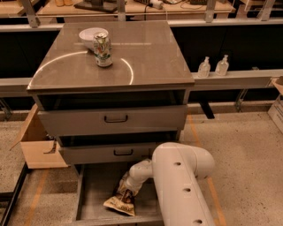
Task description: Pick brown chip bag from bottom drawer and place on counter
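- Speckled floor (239, 150) lies around a grey drawer cabinet, and we see pale workbenches (57, 9) along the back wall.
- On top of the cabinet sits the glossy grey-brown worktop (150, 57), with a curved streak of light across it.
- A green-and-white soda can (103, 49) stands upright a little left of the worktop's middle, with a white bowl (88, 34) just behind it, so close that we cannot tell whether they touch.
- Below the worktop we see an upper drawer (150, 120) and a middle drawer (88, 154), each with a black loop handle and each pulled slightly out.
- The bottom drawer (95, 194) is pulled far out, showing its flat grey floor.
- The brown chip bag (119, 203) lies in the bottom drawer, toward the middle, with its tan printed end pointing to the front left.
- Our white arm (181, 185) fills the lower right and bends down into the bottom drawer.
- The claw (127, 190) is down at the upper end of the brown chip bag; we cannot tell whether it is spread or pinching the bag.
- An open cardboard box (37, 150) stands on the floor just left of the cabinet.
- Two small clear bottles (204, 68) (222, 65) stand side by side on a grey ledge (247, 76) to the right of the cabinet.
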{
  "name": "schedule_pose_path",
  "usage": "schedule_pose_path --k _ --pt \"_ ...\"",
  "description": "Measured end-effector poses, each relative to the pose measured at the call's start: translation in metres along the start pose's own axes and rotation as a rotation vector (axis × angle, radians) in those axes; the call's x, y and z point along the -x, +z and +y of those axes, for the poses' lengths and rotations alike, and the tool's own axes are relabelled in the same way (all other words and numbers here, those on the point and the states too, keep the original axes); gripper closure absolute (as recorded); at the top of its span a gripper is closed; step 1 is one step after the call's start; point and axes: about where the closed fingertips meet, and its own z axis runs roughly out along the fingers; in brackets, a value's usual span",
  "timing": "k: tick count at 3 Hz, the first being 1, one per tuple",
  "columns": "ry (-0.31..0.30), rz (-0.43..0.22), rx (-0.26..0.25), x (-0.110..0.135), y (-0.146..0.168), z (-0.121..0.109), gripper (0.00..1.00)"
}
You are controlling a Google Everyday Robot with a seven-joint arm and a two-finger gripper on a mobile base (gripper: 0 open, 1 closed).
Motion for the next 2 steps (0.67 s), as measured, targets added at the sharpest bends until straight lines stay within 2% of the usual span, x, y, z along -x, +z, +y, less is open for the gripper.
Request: schedule_pose_path --k 1,2 --pt "0.006 -0.008 -0.037 0.000 -0.007 0.002 0.81" --pt "0.018 -0.016 -0.097 0.000 -0.031 0.004 1.00"
